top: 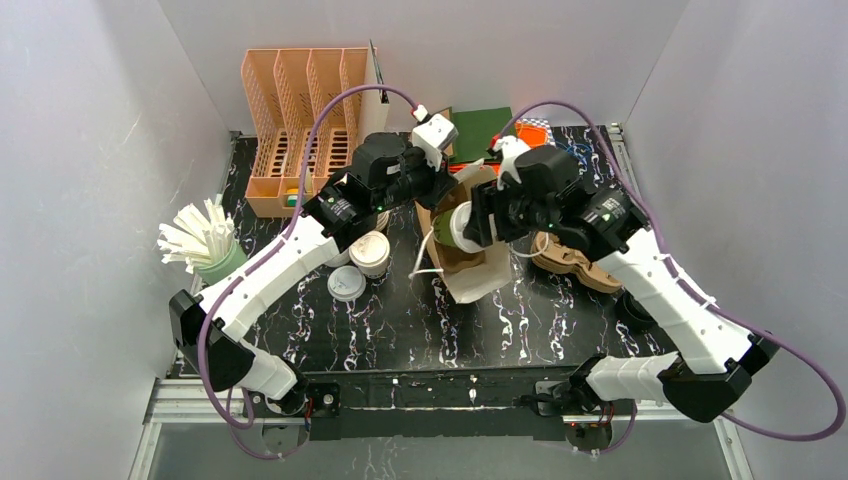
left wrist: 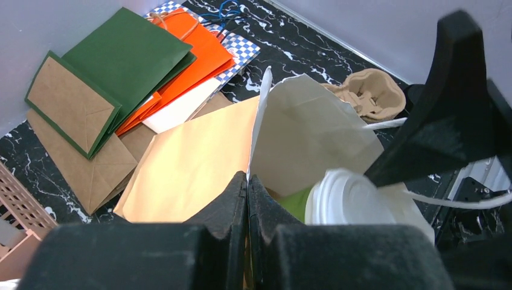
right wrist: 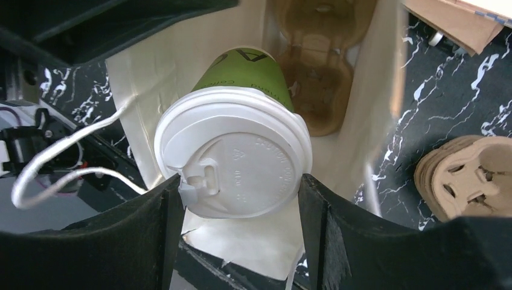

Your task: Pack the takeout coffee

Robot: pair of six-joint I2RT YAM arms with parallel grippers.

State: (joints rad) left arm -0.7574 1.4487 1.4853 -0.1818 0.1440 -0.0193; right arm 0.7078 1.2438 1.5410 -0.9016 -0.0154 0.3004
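Dark lettering ran across the green cup (right wrist: 241,81), but you could read only scraps of it: one large shape like an A, with smaller words cut off by the rim. The raised print on its white sip lid (right wrist: 232,160) was too fine to make out.

Your right gripper (right wrist: 238,199) was clamped on that cup's lid, one finger on each side. It held the cup tilted at the mouth of the white paper bag (left wrist: 302,133). A brown pulp carrier (right wrist: 317,90) lay deeper inside the bag, beyond the cup.

Your left gripper (left wrist: 247,199) had its jaws pressed together on the bag's rim, and the paper rose from between them. The bag's white cord handle (right wrist: 60,163) looped out to one side.

A stack of pulp carriers (right wrist: 465,175) sat just beside the bag on the black marbled table (top: 400,320). Flat green (left wrist: 130,54), orange (left wrist: 193,60) and kraft bags (left wrist: 193,163) lay behind it. A second capped cup (top: 370,252) stood under your left arm, near a loose lid (top: 347,283).
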